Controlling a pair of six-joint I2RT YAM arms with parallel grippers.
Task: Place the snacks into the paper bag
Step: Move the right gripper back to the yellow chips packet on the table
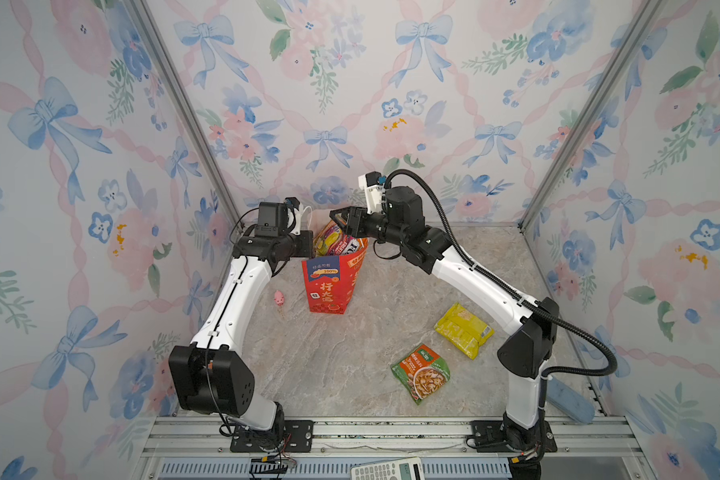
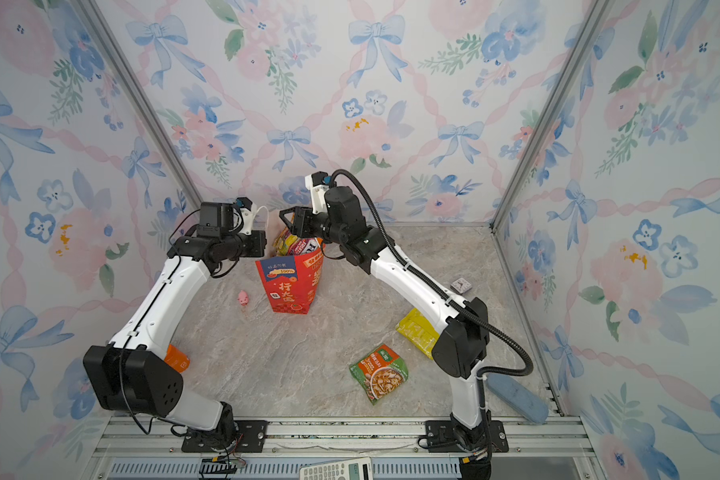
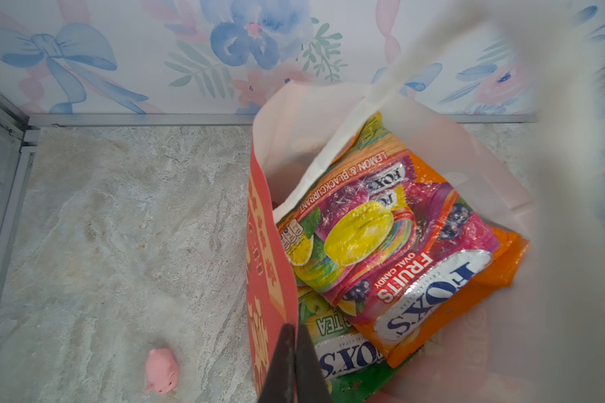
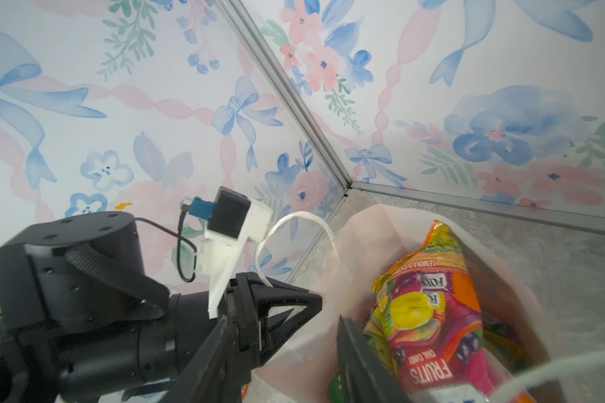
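The red paper bag [image 1: 332, 286] [image 2: 288, 286] stands upright at the back of the table. Several FOX'S snacks [image 3: 392, 244] [image 4: 430, 314] fill it and stick out of its mouth. My left gripper [image 3: 291, 331] [image 1: 311, 248] is shut on the bag's left rim. Above the mouth my right gripper [image 1: 341, 219] [image 4: 283, 319] is open and holds nothing, one finger beside the purple packet. A yellow packet [image 1: 464, 330] and a green-orange packet [image 1: 420, 372] lie on the table at the front right. An orange packet [image 2: 177, 360] peeks out behind the left arm.
A tiny pink toy [image 1: 279, 298] lies left of the bag. A blue oblong pad [image 1: 570, 401] rests by the right wall. A small clock [image 2: 460, 285] sits behind the right arm, and a calculator [image 1: 387, 469] lies on the front rail. Walls enclose three sides.
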